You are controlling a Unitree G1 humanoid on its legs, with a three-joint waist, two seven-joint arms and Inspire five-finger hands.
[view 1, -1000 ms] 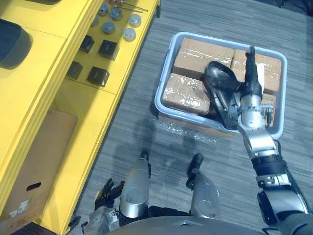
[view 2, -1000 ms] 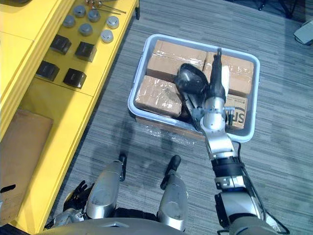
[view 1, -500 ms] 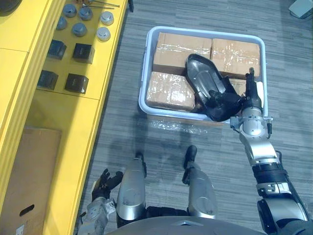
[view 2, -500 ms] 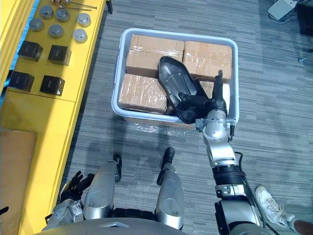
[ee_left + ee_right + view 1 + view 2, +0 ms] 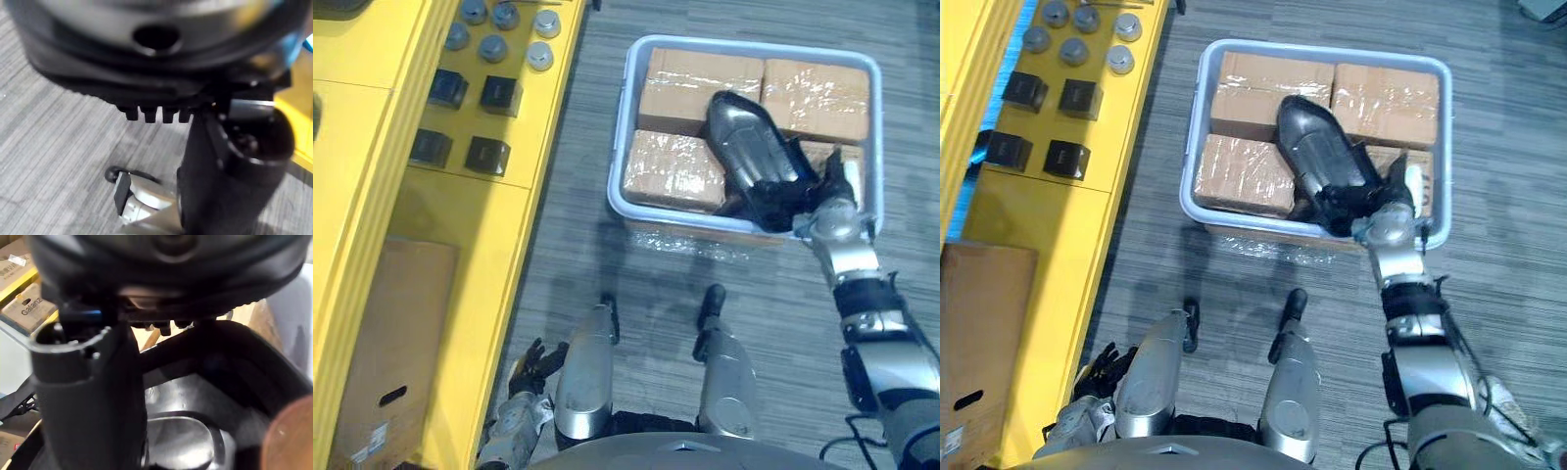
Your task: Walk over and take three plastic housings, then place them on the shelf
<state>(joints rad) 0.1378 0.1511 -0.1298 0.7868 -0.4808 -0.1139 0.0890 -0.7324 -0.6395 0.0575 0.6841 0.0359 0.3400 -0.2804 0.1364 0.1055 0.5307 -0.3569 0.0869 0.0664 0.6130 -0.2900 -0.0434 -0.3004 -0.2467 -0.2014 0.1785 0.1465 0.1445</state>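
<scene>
- Left eye view: dark glossy plastic housing [image 5: 749, 147] lying slantwise across brown taped cardboard boxes [image 5: 675, 171] inside a pale grey plastic tub [image 5: 744, 41], right of the long yellow shelf [image 5: 372, 117]. Right hand open at the near end, starting to close. Left hand [image 5: 530, 364] low at near left, fingers loose, holding nothing.
- Right eye view: same open hand at the housing's near end, far end resting on the boxes. Could swing or slip out on the lift, if held so far from its middle. Might also catch the tub's near rim.
- Left wrist view: relaxed fingers [image 5: 151, 115] over grey carpet [image 5: 49, 147].
- Right wrist view: thumb [image 5: 88, 396] straight at the housing's edge, shiny hollow just past it. No pinch yet on the slick plastic, a shallow one likely to loosen if jerked.
</scene>
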